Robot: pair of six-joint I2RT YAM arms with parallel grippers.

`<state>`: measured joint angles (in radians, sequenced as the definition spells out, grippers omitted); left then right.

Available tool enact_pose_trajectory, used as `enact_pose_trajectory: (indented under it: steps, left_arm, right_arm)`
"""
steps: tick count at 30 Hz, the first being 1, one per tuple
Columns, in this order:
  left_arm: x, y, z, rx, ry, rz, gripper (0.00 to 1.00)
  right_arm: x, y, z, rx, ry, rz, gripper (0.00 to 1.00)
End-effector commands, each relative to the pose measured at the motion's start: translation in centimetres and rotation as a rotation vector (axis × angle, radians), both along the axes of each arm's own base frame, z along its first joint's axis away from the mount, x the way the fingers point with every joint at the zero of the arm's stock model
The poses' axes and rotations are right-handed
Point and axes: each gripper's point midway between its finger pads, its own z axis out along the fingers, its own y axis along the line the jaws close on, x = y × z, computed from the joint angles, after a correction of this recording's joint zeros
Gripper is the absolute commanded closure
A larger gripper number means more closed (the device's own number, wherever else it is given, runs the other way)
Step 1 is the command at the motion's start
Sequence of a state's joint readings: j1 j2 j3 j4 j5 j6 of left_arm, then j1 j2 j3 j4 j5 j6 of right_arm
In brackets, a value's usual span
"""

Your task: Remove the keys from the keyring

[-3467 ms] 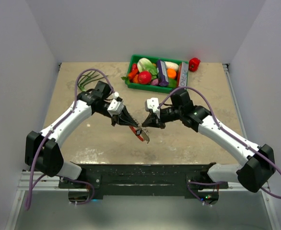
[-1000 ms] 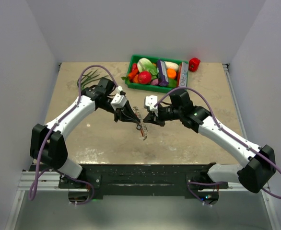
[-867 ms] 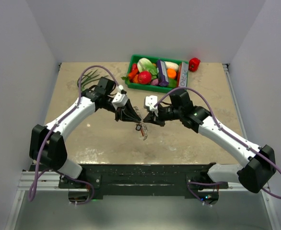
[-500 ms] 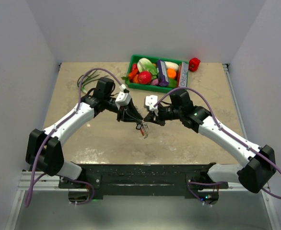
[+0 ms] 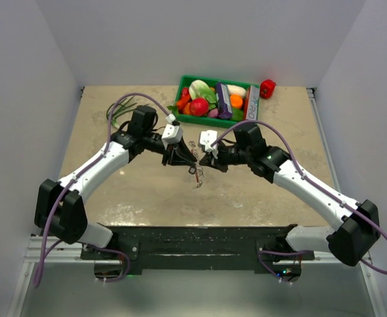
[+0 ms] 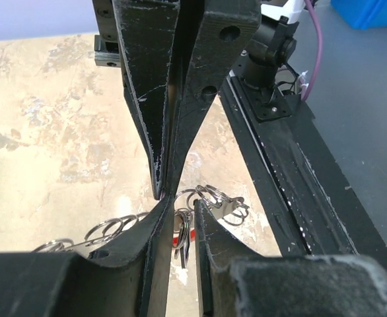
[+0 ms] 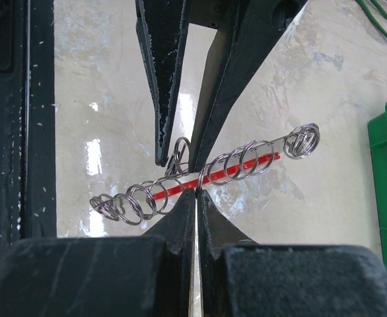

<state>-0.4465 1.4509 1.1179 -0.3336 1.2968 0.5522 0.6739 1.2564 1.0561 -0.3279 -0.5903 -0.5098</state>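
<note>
I count two arms and two grippers, meeting nose to nose above the table (image 5: pixel 147 191), a little way nearer to me than the green bin (image 5: pixel 200 119).

There is one keyring (image 7: pixel 228 170), held in the air between the two noses, near the bin's front wall. Up close it reads as a long coil of wire loops. There are roughly nine or ten, but they overlap too much for a sure count. One larger loop sits at the end towards the bin, and one red tag (image 7: pixel 174 188) runs along the coil. A few small pieces hang under it, too small for me to count as keys.

The right gripper (image 7: pixel 197 197) has its fingers pressed together, pinching the keyring at mid-coil. The left gripper (image 7: pixel 179 168) has its fingers narrowly parted with one loop sitting between the tips. I cannot tell whether it is actually nipping that loop.

The bin is one tray packed with toy vegetables, too crowded to count. One red pepper (image 5: pixel 267 88) sits just outside the bin's far right corner. One bunch of green stalks (image 5: pixel 121 111) lies well to the left of the bin.

The table is beige and mottled, with pale worn patches. Plain pale walls (image 5: pixel 180 39) close it in on three sides, the back one behind the bin. One black rail (image 5: pixel 193 239) carries the arm bases at the edge opposite the bin.
</note>
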Motion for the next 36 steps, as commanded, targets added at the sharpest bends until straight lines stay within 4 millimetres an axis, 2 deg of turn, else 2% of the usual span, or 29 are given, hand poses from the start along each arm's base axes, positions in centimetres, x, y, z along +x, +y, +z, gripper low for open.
enact_pose_trajectory:
  steps: [1, 14, 27, 36]
  left_arm:
    - [0.6, 0.0, 1.7, -0.012, -0.073, 0.039, 0.76]
    - [0.3, 0.1, 1.7, -0.006, -0.071, 0.026, 0.68]
    - [1.4, 0.5, 1.1, 0.040, -0.115, 0.088, 0.66]
    - [1.6, 0.2, 0.8, 0.030, -0.091, 0.097, 0.77]
  right_arm:
    - [0.3, 0.3, 2.9, 0.057, -0.088, -0.002, 1.00]
    - [1.1, 0.1, 2.9, 0.054, -0.100, -0.042, 1.00]
    - [1.1, -0.1, 3.1, 0.054, -0.109, -0.048, 1.00]
    - [1.0, 0.0, 3.1, 0.057, -0.104, -0.042, 1.00]
